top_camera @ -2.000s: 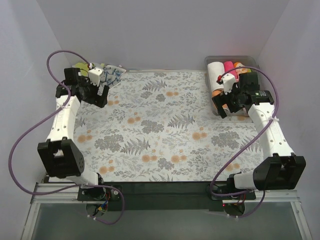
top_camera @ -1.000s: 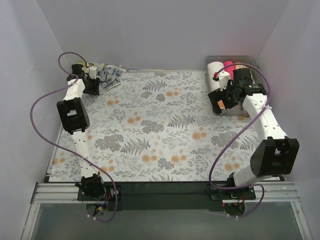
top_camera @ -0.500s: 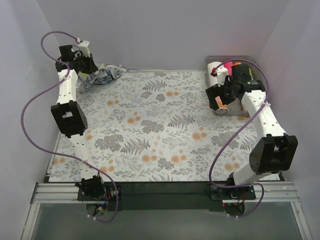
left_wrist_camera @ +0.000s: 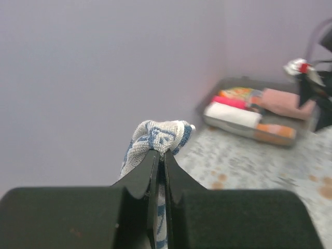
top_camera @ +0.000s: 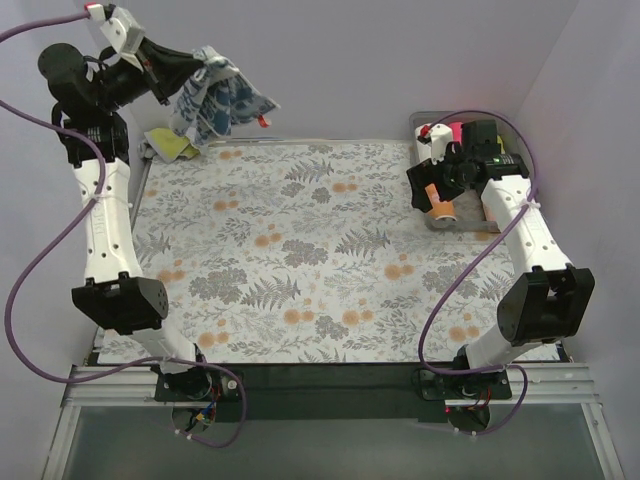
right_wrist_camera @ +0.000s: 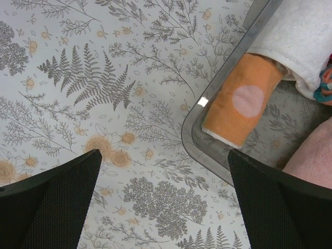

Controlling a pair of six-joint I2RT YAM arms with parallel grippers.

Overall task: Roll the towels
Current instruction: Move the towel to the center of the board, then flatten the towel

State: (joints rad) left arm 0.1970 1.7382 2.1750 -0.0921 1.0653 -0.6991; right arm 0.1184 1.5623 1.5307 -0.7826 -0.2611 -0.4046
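A blue-and-white patterned towel (top_camera: 215,105) hangs in the air above the table's back left corner. My left gripper (top_camera: 198,62) is shut on its top edge, raised high. In the left wrist view the towel (left_wrist_camera: 155,136) bunches out past the closed tips of that gripper (left_wrist_camera: 160,151). My right gripper (top_camera: 432,188) hovers open and holds nothing, over the near left corner of the grey bin (top_camera: 440,226). The right wrist view shows the bin's rim (right_wrist_camera: 192,135) between the spread fingers (right_wrist_camera: 52,202), with an orange rolled towel (right_wrist_camera: 244,101) inside.
The bin also holds a white roll (right_wrist_camera: 301,41) and a pink roll (right_wrist_camera: 311,166). A yellow-green cloth (top_camera: 168,146) lies at the back left corner. The floral tablecloth (top_camera: 320,260) covers the table. Walls stand close on three sides. Purple cables (top_camera: 30,290) loop beside both arms.
My left gripper has closed on the blue-and-white towel and lifted it from the back left corner high into the air. The right gripper has drifted slightly left over the bin's corner.
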